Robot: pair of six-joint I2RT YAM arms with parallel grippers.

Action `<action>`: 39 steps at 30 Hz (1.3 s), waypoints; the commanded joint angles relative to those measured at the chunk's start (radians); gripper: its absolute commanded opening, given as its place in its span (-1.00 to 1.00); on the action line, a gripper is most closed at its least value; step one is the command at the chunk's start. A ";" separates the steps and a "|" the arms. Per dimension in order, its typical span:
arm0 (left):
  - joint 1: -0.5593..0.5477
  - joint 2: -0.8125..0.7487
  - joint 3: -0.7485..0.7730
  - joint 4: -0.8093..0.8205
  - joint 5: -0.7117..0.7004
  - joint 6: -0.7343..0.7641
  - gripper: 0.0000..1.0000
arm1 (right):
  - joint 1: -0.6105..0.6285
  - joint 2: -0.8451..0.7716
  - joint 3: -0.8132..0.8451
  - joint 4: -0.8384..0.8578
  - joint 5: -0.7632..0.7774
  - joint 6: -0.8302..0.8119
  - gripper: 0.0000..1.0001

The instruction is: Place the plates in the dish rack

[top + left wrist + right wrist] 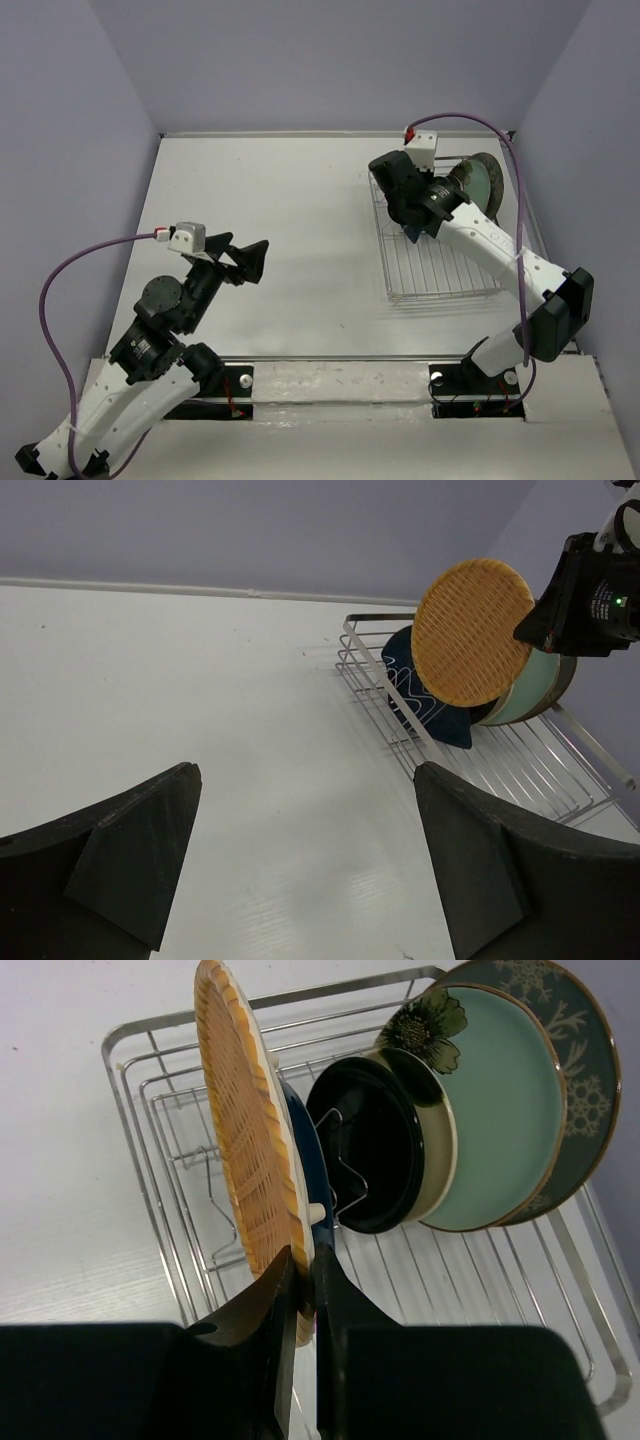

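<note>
**Insp:** Left gripper [305,772] first, closest to lens. Status?

**Asst:** Fingers spread wide, nothing btwn them. Hangs over desk [290,190] left of centre, well apart from dish rack [440,275].

**Insp:** Right gripper [303,1265]?

**Asst:** Clenched on rim of orange woven-look plate [245,1130]. Plate upright on edge, at rack's far end, left side. Can't tell if it's seated btwn tines.

**Insp:** Other plates?

**Asst:** All in rack's far end, toward desk's far right corner, standing approx upright. Order from orange: dark blue plate [440,715] just beside it, black plate [370,1150], cream plate [445,1155], pale teal plate [505,1110] w/ flower on rim, dark patterned plate [585,1050] last.

**Insp:** Brands, labels?

**Asst:** Small print on right wrist housing [590,595], too small to read.
</note>
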 commanded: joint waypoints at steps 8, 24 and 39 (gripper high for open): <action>-0.013 -0.042 -0.011 0.062 0.013 0.028 0.98 | -0.023 0.031 0.073 -0.080 0.049 0.047 -0.87; -0.015 -0.032 -0.011 0.064 -0.003 0.033 0.98 | -0.075 0.103 0.002 0.035 -0.080 0.025 -0.86; -0.013 0.004 -0.011 0.069 -0.020 0.036 0.98 | -0.129 0.140 -0.071 0.158 -0.192 -0.009 -0.77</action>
